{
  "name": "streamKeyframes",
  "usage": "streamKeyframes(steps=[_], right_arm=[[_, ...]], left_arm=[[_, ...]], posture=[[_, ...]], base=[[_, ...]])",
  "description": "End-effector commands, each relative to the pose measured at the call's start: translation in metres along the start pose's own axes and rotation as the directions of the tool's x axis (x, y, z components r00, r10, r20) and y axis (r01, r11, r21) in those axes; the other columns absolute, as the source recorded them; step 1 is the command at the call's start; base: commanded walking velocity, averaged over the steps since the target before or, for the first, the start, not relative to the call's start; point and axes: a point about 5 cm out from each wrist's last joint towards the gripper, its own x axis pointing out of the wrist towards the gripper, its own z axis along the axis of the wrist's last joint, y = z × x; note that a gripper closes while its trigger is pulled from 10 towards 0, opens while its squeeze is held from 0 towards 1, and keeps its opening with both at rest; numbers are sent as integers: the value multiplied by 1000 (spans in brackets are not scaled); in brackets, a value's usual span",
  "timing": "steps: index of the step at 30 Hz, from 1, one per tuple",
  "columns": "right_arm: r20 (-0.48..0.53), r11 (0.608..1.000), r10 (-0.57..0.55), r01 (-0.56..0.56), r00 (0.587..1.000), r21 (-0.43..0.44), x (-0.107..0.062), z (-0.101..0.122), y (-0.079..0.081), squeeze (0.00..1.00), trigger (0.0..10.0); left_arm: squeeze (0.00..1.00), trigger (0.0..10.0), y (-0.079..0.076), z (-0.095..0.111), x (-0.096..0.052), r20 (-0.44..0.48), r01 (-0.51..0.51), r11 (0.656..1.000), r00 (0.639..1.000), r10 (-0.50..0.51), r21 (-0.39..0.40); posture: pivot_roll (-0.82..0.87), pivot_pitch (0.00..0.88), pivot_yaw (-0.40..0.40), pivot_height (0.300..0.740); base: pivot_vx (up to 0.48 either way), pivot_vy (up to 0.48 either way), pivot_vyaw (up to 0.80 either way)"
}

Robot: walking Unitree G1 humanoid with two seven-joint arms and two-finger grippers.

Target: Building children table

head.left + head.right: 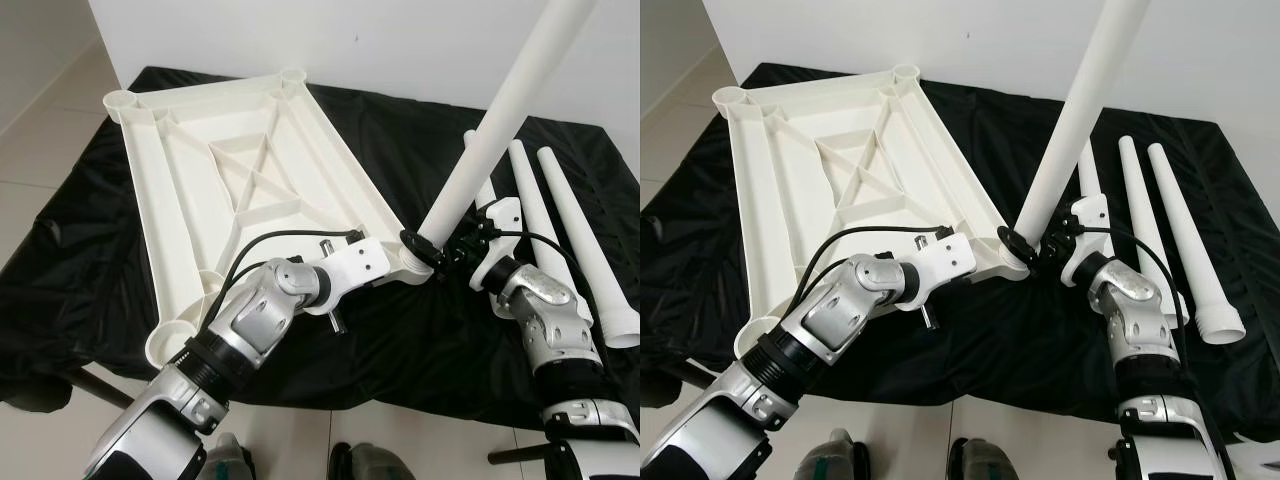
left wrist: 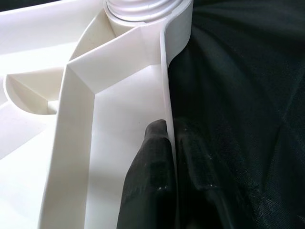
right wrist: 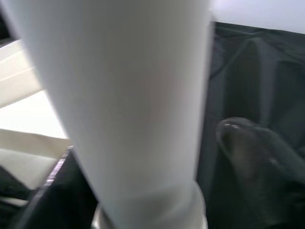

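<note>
one tabletop (image 1: 190, 150) (upside down), four legs — one leg (image 1: 500, 120) in right end effector (image 1: 452, 243)

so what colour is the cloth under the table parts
Black, slightly shiny; the cloth shows best in the left eye view.

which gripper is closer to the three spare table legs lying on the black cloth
Right. The right gripper is open around the raised leg just beside the spare legs. The left gripper clamps the tabletop's rim near the corner socket, farther from them.
</note>
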Motion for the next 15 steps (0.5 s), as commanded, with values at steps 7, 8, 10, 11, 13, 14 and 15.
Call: streamKeyframes(steps=[7, 8, 10, 11, 13, 14, 15], right_arm=[[-15, 1000, 28, -28, 999, 4, -2, -6, -5, 0, 0], [-17, 1000, 28, -28, 999, 5, -3, -7, -5, 0, 0], [-18, 1000, 29, -28, 999, 6, -3, -7, -5, 0, 0], [-19, 1000, 30, -30, 999, 8, -3, -8, -4, 0, 0], [-19, 1000, 23, -23, 1000, 9, -3, -9, -4, 0, 3843], [-12, 1000, 11, -11, 1000, 11, -4, -11, -2, 0, 10000], [-12, 1000, 11, -11, 1000, 11, -4, -11, -2, 0, 10000]], left_arm=[[0, 10000, -4, -6, 3, -32, -6, 1000, 999, 6, 19], [0, 10000, -4, -6, 3, -32, -6, 1000, 999, 7, 19], [0, 10000, -4, -6, 3, -32, -6, 1000, 999, 7, 18], [0, 10000, -5, -6, 3, -32, -6, 1000, 999, 7, 18], [0, 10000, -5, -6, 3, -32, -6, 1000, 999, 7, 18], [0, 10000, -5, -6, 3, -32, -6, 1000, 999, 7, 17], [0, 10000, -5, -6, 3, -32, -6, 1000, 999, 7, 17]], posture=[[-32, 8, -47, 740], [-32, 8, -49, 740], [-32, 8, -49, 740], [-32, 9, -49, 740], [-34, 11, -49, 740], [-35, 14, -50, 740], [-35, 14, -50, 740]], base=[[0, 0, 0], [0, 0, 0], [0, 0, 0], [0, 0, 0], [0, 0, 0], [0, 0, 0], [0, 0, 0]])
